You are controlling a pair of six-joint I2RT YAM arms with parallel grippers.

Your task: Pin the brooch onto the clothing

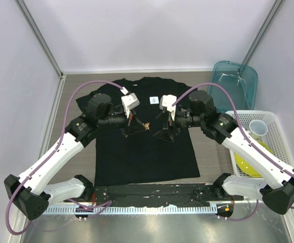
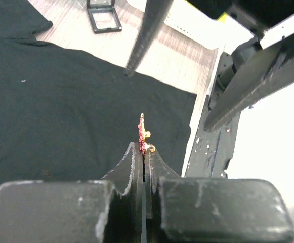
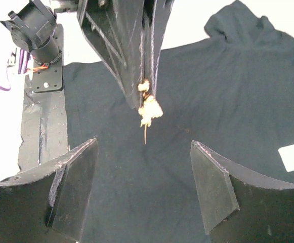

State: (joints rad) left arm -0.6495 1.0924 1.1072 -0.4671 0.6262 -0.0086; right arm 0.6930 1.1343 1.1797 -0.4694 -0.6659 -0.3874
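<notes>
Wood-grain table [image 2: 182, 61]; matte black T-shirt [image 1: 141, 152]; jagged golden leaf-shaped brooch [image 3: 149, 107].

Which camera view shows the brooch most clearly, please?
The right wrist view: the brooch hangs broadside from the left fingers, golden back and pin visible. The left wrist view shows it edge-on, a red sliver. The top external view shows only a tiny speck.
</notes>
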